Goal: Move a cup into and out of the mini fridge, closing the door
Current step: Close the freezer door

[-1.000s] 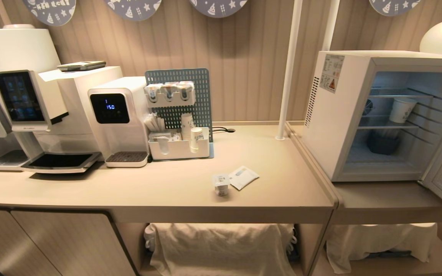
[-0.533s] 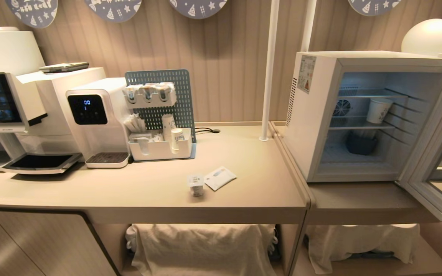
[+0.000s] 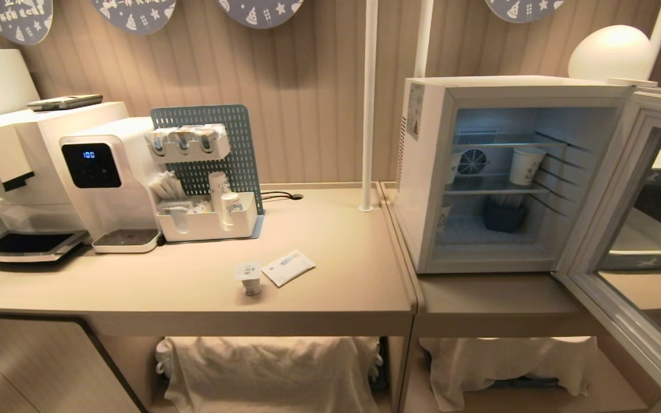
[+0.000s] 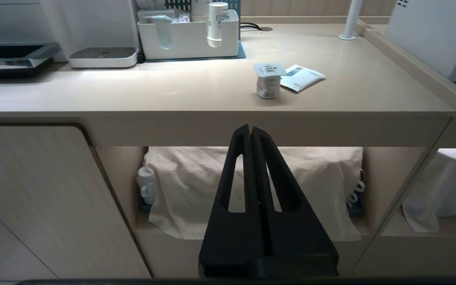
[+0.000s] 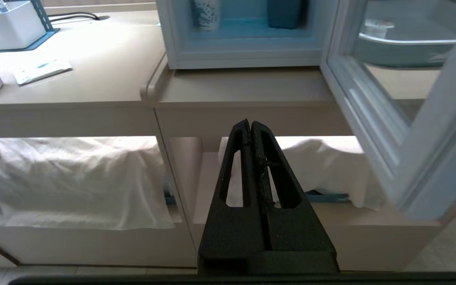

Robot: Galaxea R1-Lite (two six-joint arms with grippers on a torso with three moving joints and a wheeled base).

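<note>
- A white water dispenser (image 3: 107, 183) stands far left on the beige counter (image 3: 336, 292).
- A blue pegboard organiser (image 3: 207, 178) sits just right of it.
- A flat white sachet (image 3: 288, 268) lies mid-counter.
- White cloths (image 3: 267, 373) drape below.

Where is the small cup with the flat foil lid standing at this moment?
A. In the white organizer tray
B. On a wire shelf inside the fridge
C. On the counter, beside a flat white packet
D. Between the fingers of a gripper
C: the cup stands upright on the counter, next to the flat packet.
</note>
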